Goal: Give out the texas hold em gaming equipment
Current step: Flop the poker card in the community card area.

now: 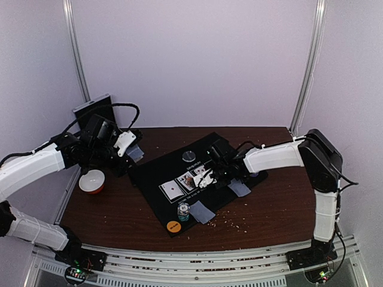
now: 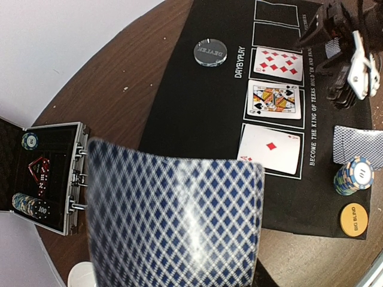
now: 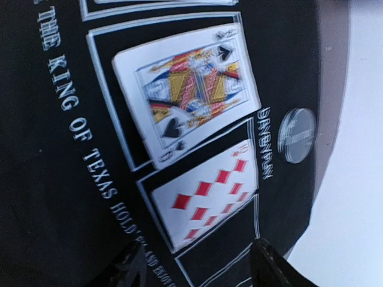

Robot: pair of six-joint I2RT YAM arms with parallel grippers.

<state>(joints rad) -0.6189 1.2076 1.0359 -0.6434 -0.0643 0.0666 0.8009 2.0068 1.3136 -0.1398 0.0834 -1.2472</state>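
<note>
Playing cards (image 1: pixel 188 181) are partly dealt onto the black mat (image 1: pixel 157 173) at the middle of the table. The ace of diamonds (image 2: pixel 270 148), queen of spades (image 2: pixel 275 100) and ten of diamonds (image 2: pixel 276 64) lie face up, one per printed box, in a row running from near left to far right. Two boxes beyond the ten are unfilled. The clear dealer disc (image 1: pixel 189 156) sits on the mat on the far side of the row. A chip stack (image 1: pixel 184 211) and the orange disc (image 1: pixel 173 226) stand at the mat's near edge, with a face-down card (image 1: pixel 201 211) just beside the stack and another at the mat's right edge. The left gripper (image 1: pixel 129 149) is off the mat's far-left corner, clamped on a blue-backed deck (image 2: pixel 173 221) that fills its wrist view and hides its fingers. Judgement: the deck is held there for the right gripper to draw cards from. The right gripper (image 3: pixel 200 263) hangs low over the ten's end of the row, jaws spread wide and empty, with its fingers (image 3: pixel 275 272) straddling the next vacant box. Judgement: that box is the next destination. The silver case (image 2: pixel 45 173) lies open left of the mat with chips inside, and the red-and-white bowl (image 1: pixel 92 181) sits nearer, also off the mat.
</note>
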